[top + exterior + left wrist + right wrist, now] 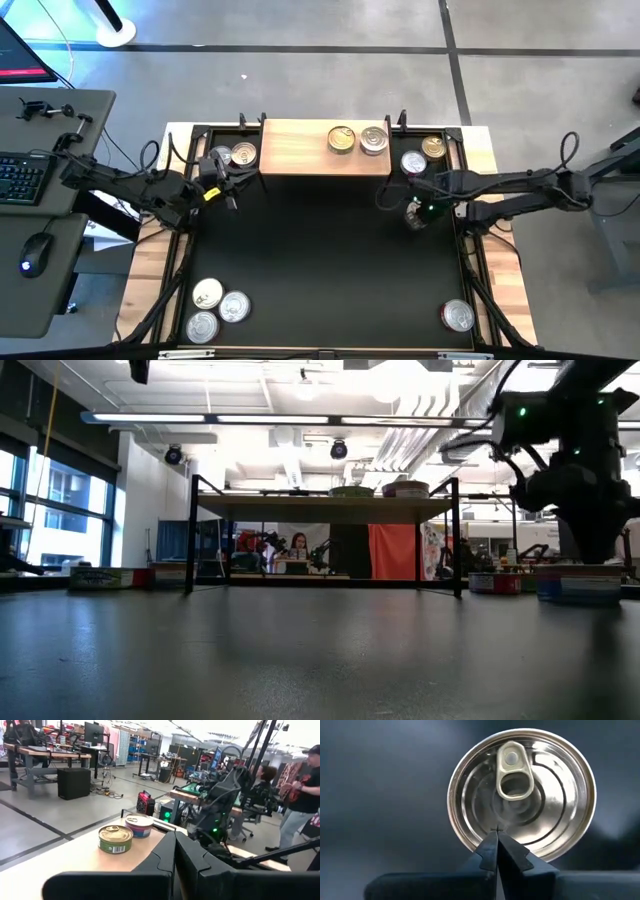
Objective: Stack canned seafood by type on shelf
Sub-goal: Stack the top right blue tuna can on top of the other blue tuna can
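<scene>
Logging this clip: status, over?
Right gripper shut, empty, over a silver tin on the mat. Left gripper shut, idle by the shelf. Two tins shelved. Nothing blocking.

The wide centre of the large black mat [320, 270] lies bare, open for passage. Obstacles sit at its edges: three silver-lidded round tins [218, 307] at seven o'clock, one silver-lidded tin [457, 316] at five. At twelve, the light wooden shelf on thin black legs [295, 150] has bare board on its left half.
</scene>
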